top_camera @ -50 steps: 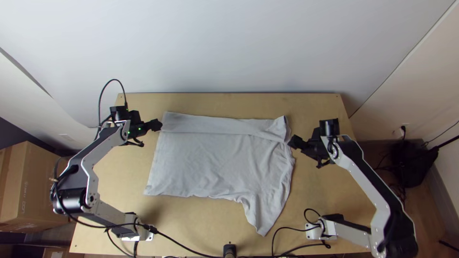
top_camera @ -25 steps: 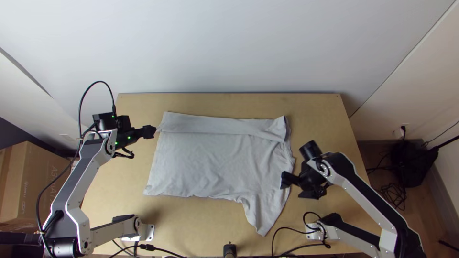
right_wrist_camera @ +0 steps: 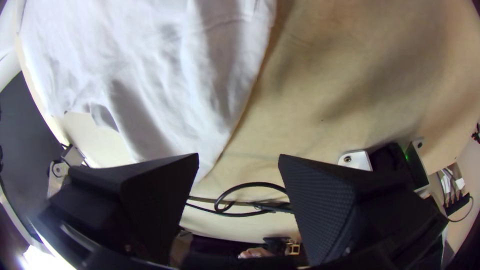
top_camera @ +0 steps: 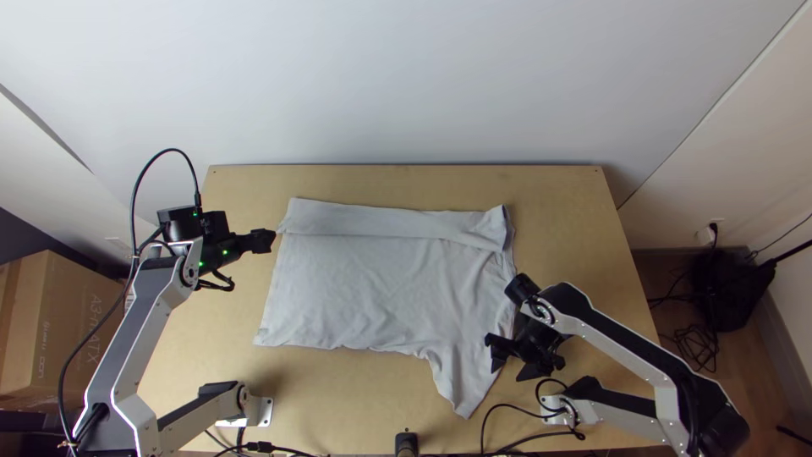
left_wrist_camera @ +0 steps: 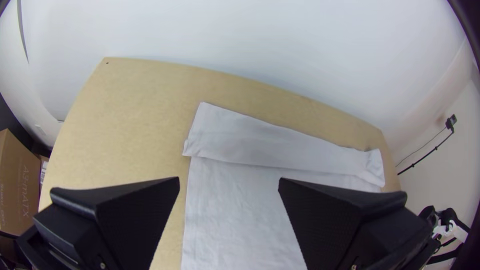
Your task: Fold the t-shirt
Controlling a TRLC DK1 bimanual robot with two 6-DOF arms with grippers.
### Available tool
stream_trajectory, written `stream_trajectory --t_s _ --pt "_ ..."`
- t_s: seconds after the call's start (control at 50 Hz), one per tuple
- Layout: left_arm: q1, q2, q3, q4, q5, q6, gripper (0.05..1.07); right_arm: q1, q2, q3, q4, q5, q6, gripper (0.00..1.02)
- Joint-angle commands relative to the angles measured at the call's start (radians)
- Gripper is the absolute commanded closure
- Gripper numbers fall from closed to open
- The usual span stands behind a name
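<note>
T-shirt [top_camera: 381,288], light grey, lies on the table [top_camera: 406,182], mostly spread out, its body between the two arms. Along the far side the cloth is turned over onto itself in a long band [top_camera: 381,222] running from left to right, with a small crumpled flap at the band's right end. At the near right corner a sleeve [top_camera: 461,381] points toward the table's near edge, with soft wrinkles around it, while the rest of the body is fairly smooth.

The left gripper [top_camera: 268,240] is near the shirt's far left corner, out past its left side. In the left wrist view its jaws are wide apart, with the cloth visible beyond them. The right gripper [top_camera: 506,365] is at the outer side of the sleeve, overlapping the cloth's edge in the top view; how high it is cannot be told. Its jaws are wide apart too.

A black cable [top_camera: 485,419] curves over the table near the right arm's base, just beside the sleeve's tip.
</note>
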Motion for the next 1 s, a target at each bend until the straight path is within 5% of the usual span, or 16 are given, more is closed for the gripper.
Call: stream_trajectory --t_s 0.0,0.16,0.36,0.46,0.72,0.98 --pt "-0.004 -0.028 -0.024 -0.014 0.000 0.007 0.12 0.031 0.061 -0.015 0.024 -0.020 -0.030 0.30" --pt "-0.004 -0.035 -0.037 -0.019 -0.002 0.010 0.12 0.058 0.168 0.001 0.081 -0.044 -0.073 0.34" --pt "-0.001 -0.052 -0.056 -0.048 -0.003 0.059 0.12 0.100 0.186 0.007 0.177 -0.041 -0.078 0.74" --pt "-0.003 -0.072 -0.073 -0.149 -0.002 0.212 0.12 0.106 0.160 0.004 0.202 0.007 -0.096 1.00" --pt "0.011 -0.121 -0.087 -0.535 -0.074 0.726 0.12 0.088 0.071 0.016 0.194 0.017 -0.098 1.00" --pt "0.020 -0.120 -0.204 -0.644 -0.235 0.978 0.12 0.080 0.054 0.030 0.188 0.017 -0.090 1.00"
